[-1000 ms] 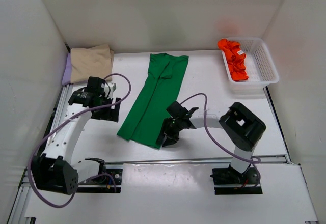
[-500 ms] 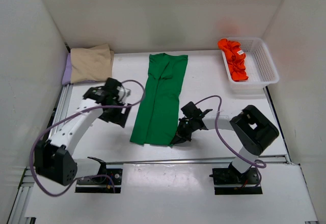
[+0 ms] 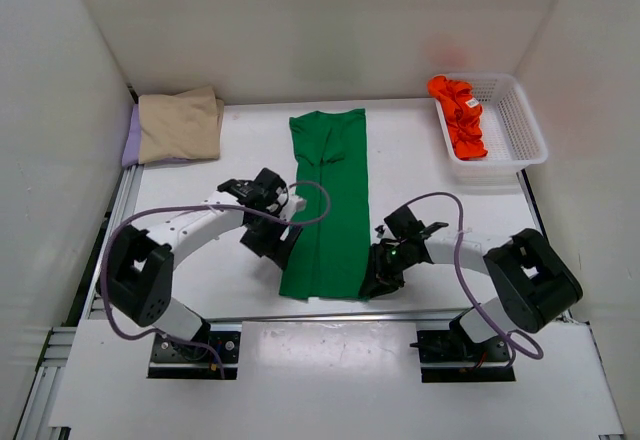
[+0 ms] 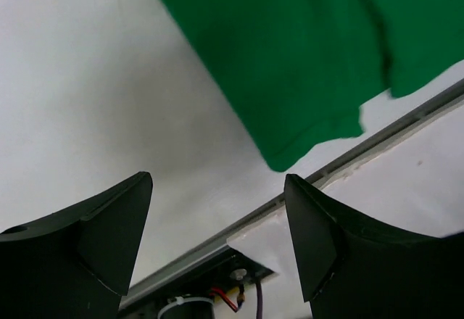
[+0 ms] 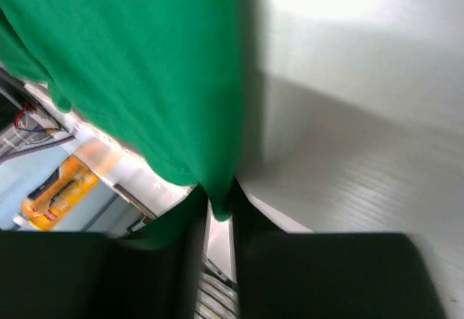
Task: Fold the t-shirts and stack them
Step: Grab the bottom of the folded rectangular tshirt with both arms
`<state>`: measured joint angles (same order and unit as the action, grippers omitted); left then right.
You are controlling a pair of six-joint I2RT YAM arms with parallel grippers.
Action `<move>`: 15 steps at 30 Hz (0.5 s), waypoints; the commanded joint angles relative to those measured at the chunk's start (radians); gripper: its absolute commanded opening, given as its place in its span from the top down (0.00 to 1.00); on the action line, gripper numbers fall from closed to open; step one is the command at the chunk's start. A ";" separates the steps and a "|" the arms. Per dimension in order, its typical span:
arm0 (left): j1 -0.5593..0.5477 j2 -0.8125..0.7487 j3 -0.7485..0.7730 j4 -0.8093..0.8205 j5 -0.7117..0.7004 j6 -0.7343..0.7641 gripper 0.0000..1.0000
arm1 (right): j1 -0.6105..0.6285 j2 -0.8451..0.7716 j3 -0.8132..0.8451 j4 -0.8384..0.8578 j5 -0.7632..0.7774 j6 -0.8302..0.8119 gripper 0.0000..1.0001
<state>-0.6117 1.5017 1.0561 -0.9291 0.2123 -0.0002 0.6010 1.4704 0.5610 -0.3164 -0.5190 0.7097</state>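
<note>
The green t-shirt (image 3: 328,200) lies as a long narrow strip down the middle of the table, its lower hem near the front rail. My right gripper (image 3: 378,278) is shut on the shirt's lower right corner; in the right wrist view the green cloth (image 5: 130,58) is pinched between the jaws of the gripper (image 5: 220,203). My left gripper (image 3: 280,245) stands open just left of the shirt's lower left edge, holding nothing. In the left wrist view the green hem corner (image 4: 290,58) lies ahead of the open gripper (image 4: 217,188).
A beige t-shirt (image 3: 178,125) lies folded on a lilac one (image 3: 130,142) at the back left corner. An orange-red t-shirt (image 3: 457,115) is bunched in the white mesh basket (image 3: 520,125) at the back right. A metal rail (image 4: 239,221) runs along the front edge.
The right gripper has dragged the shirt's lower end right and nearer, so the strip now lies straight. The left arm has swung right to the shirt's lower left edge.
</note>
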 commanded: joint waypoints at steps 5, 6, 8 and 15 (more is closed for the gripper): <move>0.044 0.040 -0.160 0.094 0.231 0.000 0.14 | -0.024 -0.070 -0.010 -0.066 0.047 -0.096 0.53; 0.044 0.052 -0.171 0.110 0.251 0.000 0.16 | -0.024 -0.079 -0.010 -0.053 0.047 -0.082 0.53; 0.044 0.110 -0.180 0.130 0.271 0.000 0.20 | -0.024 -0.079 -0.021 -0.053 0.047 -0.073 0.53; 0.007 0.224 -0.142 0.139 0.325 0.000 0.27 | -0.024 -0.079 -0.030 -0.032 0.066 -0.055 0.55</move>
<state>-0.5739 1.6749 0.9085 -0.8722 0.4965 -0.0200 0.5819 1.4010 0.5514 -0.3443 -0.4995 0.6556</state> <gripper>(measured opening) 0.742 0.458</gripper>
